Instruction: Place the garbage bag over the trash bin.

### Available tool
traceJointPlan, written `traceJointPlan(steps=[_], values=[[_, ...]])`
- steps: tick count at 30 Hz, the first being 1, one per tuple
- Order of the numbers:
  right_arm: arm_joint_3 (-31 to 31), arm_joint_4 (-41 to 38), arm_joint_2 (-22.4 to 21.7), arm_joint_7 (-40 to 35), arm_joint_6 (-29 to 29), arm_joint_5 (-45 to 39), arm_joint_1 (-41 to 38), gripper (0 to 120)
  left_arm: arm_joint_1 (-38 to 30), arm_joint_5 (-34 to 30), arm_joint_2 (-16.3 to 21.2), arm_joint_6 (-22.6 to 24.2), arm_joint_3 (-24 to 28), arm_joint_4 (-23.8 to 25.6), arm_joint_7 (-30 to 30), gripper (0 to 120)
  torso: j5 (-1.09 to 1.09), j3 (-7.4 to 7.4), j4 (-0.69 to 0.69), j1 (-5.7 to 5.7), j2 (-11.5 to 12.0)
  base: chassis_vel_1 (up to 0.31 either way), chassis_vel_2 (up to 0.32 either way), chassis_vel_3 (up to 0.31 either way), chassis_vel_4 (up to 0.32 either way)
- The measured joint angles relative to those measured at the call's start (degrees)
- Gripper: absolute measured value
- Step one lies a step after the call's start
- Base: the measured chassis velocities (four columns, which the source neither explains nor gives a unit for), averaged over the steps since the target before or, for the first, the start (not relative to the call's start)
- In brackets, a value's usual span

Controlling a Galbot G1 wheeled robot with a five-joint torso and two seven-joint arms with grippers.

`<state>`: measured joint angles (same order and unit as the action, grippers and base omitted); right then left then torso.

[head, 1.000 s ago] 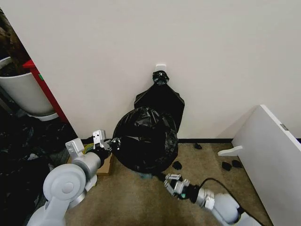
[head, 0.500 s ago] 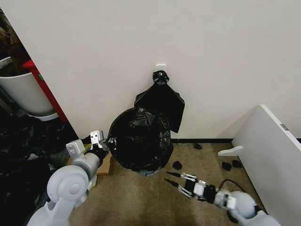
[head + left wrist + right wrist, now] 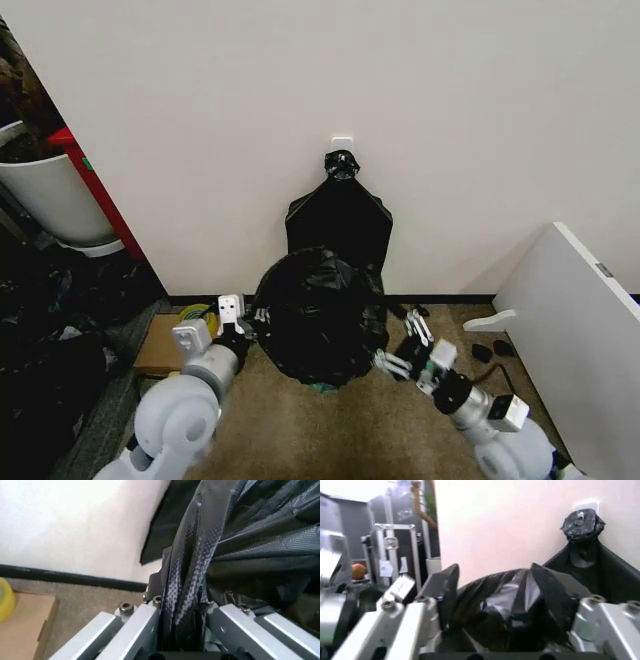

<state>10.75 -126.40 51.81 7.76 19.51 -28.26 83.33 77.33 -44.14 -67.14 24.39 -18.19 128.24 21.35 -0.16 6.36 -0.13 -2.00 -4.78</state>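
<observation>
We see the left end effector [image 3: 252, 318] at lower left of centre in the head view, its jaws clamped on a bunched fold of the garbage bag [image 3: 322, 315]; the left wrist view shows that gathered black plastic [image 3: 187, 577] pinched tight between the two metal fingers [image 3: 142, 624]. The right end effector [image 3: 395, 355] sits at lower right of centre, against the bag's right side, and in the right wrist view its dark fingers [image 3: 442, 588] stand wide apart with crinkled glossy plastic [image 3: 505, 603] between them; we cannot tell whether they grip it. The bag forms a rounded black mass in the middle of the frame, low against the white wall [image 3: 450, 120], draped over the trash bin, of which we can make out only a pale sliver at the base [image 3: 318, 385]. Directly above it a flat black bundle [image 3: 340, 215] hangs from a wall hook. A cardboard box [image 3: 165, 345] lies on the carpet beside the left arm.
</observation>
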Motion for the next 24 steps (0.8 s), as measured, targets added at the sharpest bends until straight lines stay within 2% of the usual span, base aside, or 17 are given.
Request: traceJointPlan(steps=[3, 6, 7, 9, 10, 13, 14, 24], values=[[-2.18, -3.31, 0.0, -5.78, -4.98, 1.3, -0.76, 44, 0.17, 1.01, 0.04, -2.08, 0.18, -0.81, -0.69, 1, 0.02, 0.0, 0.0, 0.0, 0.0, 0.0, 0.0, 0.0, 0.0], [-7.85, -10.43, 0.76, -22.91, -22.17, -1.75, -2.83, 30, -0.02, 3.65, 0.3, -5.49, 0.83, -2.44, -2.09, 1, 0.02, 0.0, 0.01, 0.0, 0.0, 0.0, 0.0, 0.0, 0.0], [-7.85, -10.43, 0.76, -22.91, -22.17, -1.75, -2.83, 30, -0.02, 3.65, 0.3, -5.49, 0.83, -2.44, -2.09, 1, 0.02, 0.0, 0.01, 0.0, 0.0, 0.0, 0.0, 0.0, 0.0], [-10.57, -13.4, 2.58, -31.9, -32.02, -6.44, -4.31, 20, -0.73, 6.68, 0.45, -7.98, 1.69, -4.2, -3.35, 1, 0.0, 0.0, -0.03, 0.0, 0.0, 0.0, 0.0, 0.0, 0.0], [-10.57, -13.4, 2.58, -31.9, -32.02, -6.44, -4.31, 20, -0.73, 6.68, 0.45, -7.98, 1.69, -4.2, -3.35, 1, 0.0, 0.0, -0.03, 0.0, 0.0, 0.0, 0.0, 0.0, 0.0], [-13.73, -11.62, 4.42, -34.06, -35.53, -5.66, -8.16, 4, -0.72, 9.6, 0.44, -10.22, 2.48, -5.44, -4.21, 1, 0.01, 0.01, 0.0, 0.0, 0.0, 0.0, 0.0, 0.0, 0.0], [-14.1, -11.24, 4.61, -34.11, -35.69, -5.38, -8.61, 2, -0.72, 9.71, 0.44, -10.32, 2.55, -5.5, -4.23, 1, 0.01, 0.01, 0.0, 0.0, 0.0, 0.0, 0.0, 0.0, 0.0], [-22.43, -0.17, 10.43, -38.09, -40.57, -1.43, -21.47, 0, -1.99, 9.79, 0.27, -10.47, 4.15, -6.52, -4.25, 1, 0.02, 0.01, 0.01, 0.0, 0.0, 0.0, 0.0, 0.0, 0.0]])
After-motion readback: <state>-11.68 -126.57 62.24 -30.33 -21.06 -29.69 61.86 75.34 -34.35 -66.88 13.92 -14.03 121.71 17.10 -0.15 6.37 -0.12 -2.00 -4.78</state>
